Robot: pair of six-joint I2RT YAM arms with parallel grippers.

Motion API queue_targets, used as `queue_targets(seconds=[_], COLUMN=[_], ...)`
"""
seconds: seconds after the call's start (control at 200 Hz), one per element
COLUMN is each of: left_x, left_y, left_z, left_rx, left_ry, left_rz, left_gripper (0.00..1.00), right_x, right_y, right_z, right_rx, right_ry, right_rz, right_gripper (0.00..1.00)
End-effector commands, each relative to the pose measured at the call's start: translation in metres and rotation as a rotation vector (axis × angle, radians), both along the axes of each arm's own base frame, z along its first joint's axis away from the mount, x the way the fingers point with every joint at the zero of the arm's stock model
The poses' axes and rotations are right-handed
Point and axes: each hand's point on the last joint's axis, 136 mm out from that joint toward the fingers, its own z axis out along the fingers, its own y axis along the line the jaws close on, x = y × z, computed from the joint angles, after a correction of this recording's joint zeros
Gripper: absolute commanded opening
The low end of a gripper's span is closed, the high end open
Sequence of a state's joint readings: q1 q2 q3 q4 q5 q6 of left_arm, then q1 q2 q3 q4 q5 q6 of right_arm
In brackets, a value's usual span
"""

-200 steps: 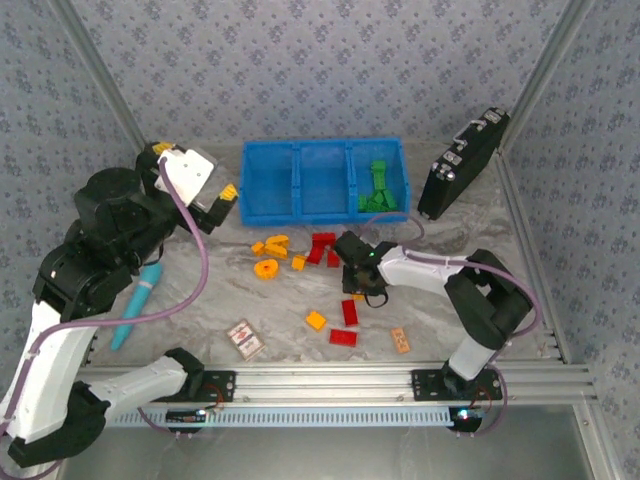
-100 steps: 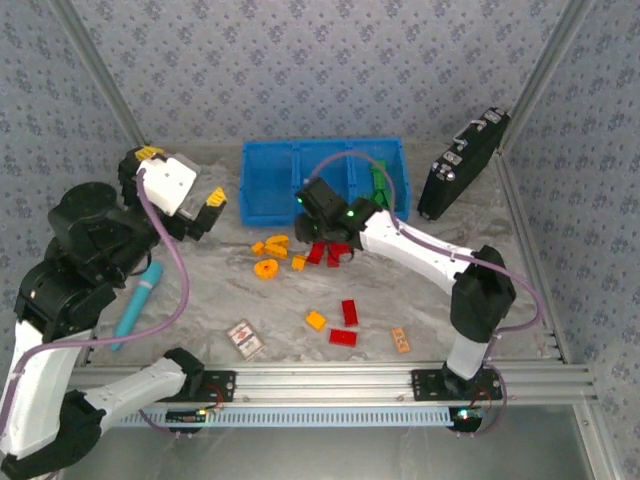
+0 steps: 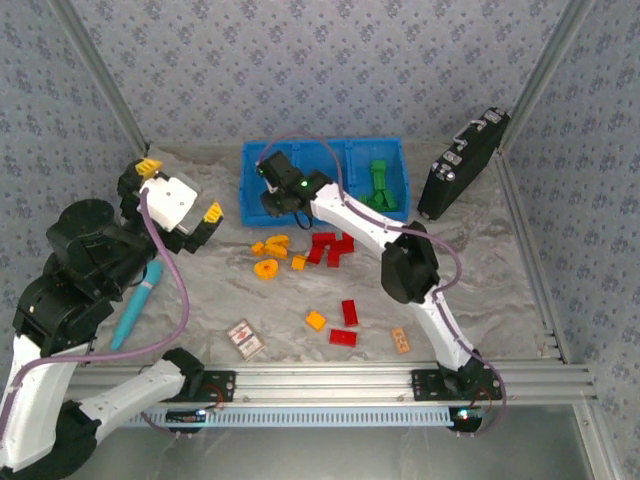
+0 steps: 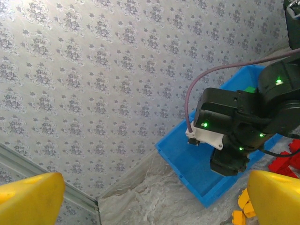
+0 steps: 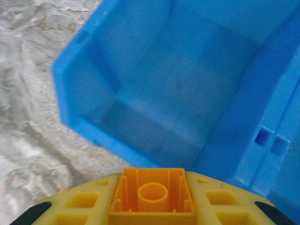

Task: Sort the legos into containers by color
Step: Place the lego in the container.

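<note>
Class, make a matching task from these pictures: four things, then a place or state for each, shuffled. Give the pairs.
1 green bricks
2 red bricks
3 black case
4 right gripper

A on the table, outside the blue bin
B shut on an orange brick
C in the bin's right compartment
D standing right of the bin

Pairs: 1-C, 2-A, 3-D, 4-B

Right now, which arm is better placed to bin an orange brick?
Right: the right pincer holds an orange brick above the empty left compartment; the left pincer hangs open, away from it.
</note>
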State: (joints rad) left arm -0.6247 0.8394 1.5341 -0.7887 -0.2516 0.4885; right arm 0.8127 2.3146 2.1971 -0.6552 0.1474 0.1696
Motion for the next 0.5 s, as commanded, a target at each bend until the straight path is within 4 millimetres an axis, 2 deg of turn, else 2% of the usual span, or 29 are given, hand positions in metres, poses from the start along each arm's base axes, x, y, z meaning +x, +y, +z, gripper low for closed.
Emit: queue_targets(seconds=[0.0,0.075,0.28,0.495], left_x=[-0.006,-0.005,-0.001,0.004], left_y=[-0.004,-0.006,-0.008,-0.013], left_z=[0.0,-0.003,-0.003,-0.006], left_rx=[0.019,0.032,0.044,0.057], left_ry=[-0.017,-0.006,-0.005,0.016], left_rz=[-0.043,-0.051,-0.049,-0.054], left_gripper=[1.0,1.0,1.0,1.0], right_x=[0.019,0.025,0.04,0.051], right_y=[0.011,0.012,0.016,0.015], right_z=[0.006,-0.004,-0.013,-0.02], right_rx=[0.005,0.003,-0.032,-0.079], right_ry=[-0.099,-0.106,-0.189,-0.227], right_rz=[0.012,-0.001,-0.01,-0.001], right_gripper=[0.35,0.35,0.37,0.48])
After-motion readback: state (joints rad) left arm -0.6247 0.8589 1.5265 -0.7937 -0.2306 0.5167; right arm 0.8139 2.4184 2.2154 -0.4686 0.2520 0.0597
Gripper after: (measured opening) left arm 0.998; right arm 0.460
